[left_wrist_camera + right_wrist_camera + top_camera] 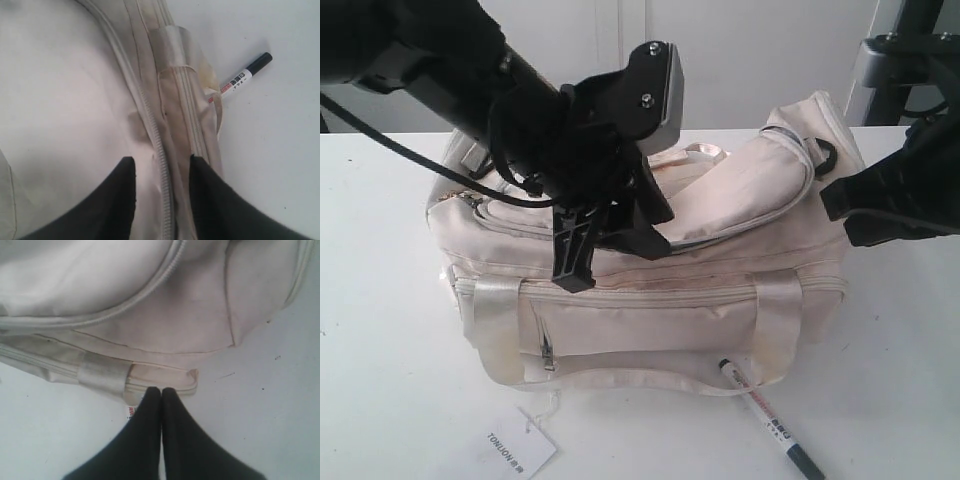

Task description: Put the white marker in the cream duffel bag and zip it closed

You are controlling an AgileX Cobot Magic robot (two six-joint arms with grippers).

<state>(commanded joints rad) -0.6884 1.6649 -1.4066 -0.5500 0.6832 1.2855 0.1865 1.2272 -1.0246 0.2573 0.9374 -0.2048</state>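
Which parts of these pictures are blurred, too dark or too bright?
Exterior view: the background is washed out, the black left arm loses detail, yet the paper tag print is readable. Left wrist view: the white marker label is fairly sharp; the left hand is a soft dark shape. Right wrist view: the cream duffel bag is mildly blurred, evenly lit.
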